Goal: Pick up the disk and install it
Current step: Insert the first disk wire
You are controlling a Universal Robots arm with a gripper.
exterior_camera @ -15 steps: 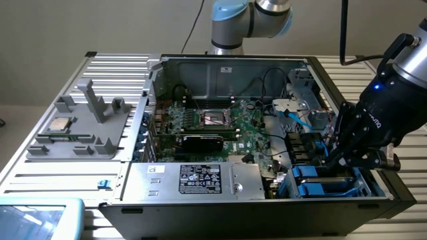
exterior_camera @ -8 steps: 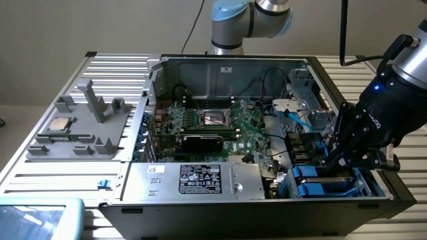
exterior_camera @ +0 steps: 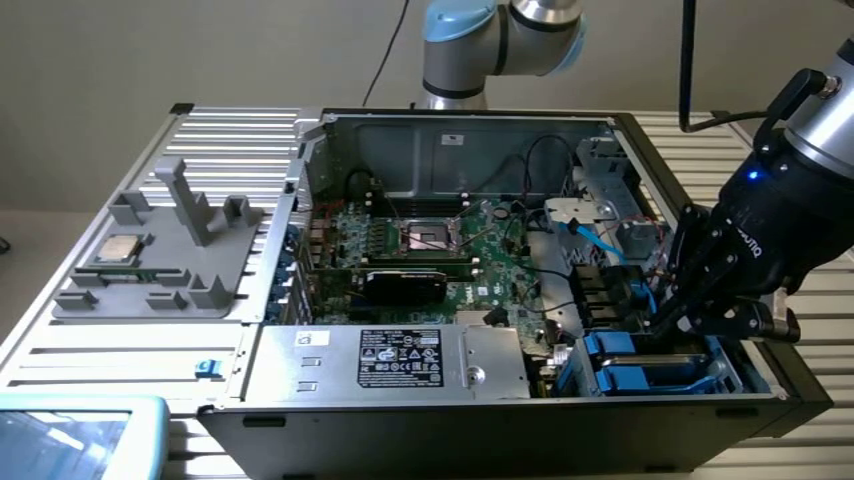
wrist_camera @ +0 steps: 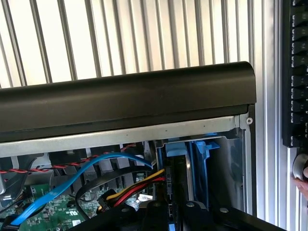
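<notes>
Tool down at blue drive bay, grip state unclear; wrist view adds red-yellow wires.

Black case rim across slatted table, blue cable, blue plastic rails, green circuit board

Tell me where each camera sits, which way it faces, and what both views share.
Exterior view: off the arm, high beside the table, looking down into the open case; the arm and gripper show.
Wrist view: on the wrist, looking past the gripper into the case's drive corner, slatted table beyond.
Shared: the blue bay, the blue cable, the gripper.
</notes>
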